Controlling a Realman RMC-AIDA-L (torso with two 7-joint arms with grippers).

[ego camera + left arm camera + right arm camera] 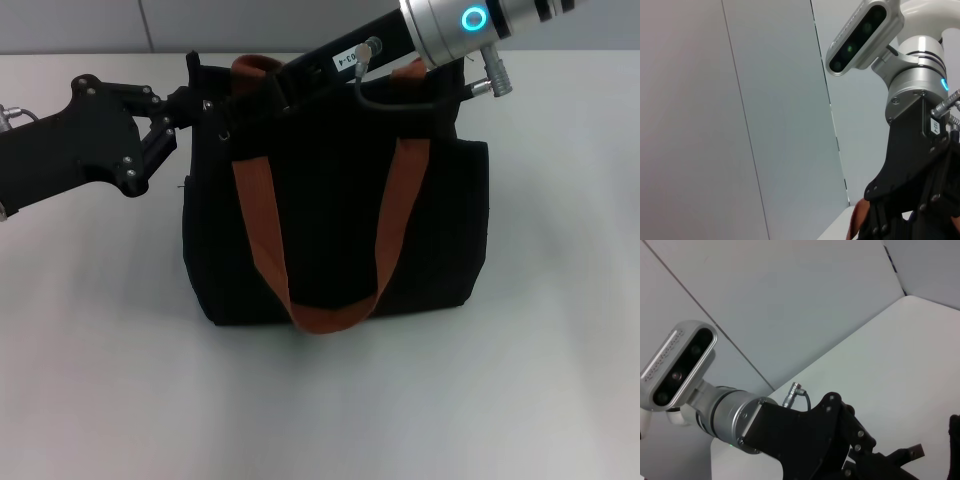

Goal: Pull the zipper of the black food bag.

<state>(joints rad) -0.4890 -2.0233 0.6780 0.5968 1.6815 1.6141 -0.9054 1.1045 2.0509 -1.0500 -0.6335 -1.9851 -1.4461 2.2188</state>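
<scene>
Soft, floppy black fabric food bag (330, 230) with orange-brown straps, likely buckling under pull. Left tool (196, 100) pinching its top corner, right tool (280, 85) over the top; grip of the right one untellable. Small zipper tab unseen.

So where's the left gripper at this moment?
In the head view the left gripper is at the black food bag's top left corner, opposite the right gripper.

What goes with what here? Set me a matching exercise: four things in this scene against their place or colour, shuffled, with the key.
Things
1. left gripper
2. right gripper
3. strap handle
4. ring light

Place or colour
A. orange-brown, draped down the front of the black food bag
B. glowing cyan
C. at the bag's top left corner
D. over the bag's top edge, near the middle

Pairs: 1-C, 2-D, 3-A, 4-B
</scene>
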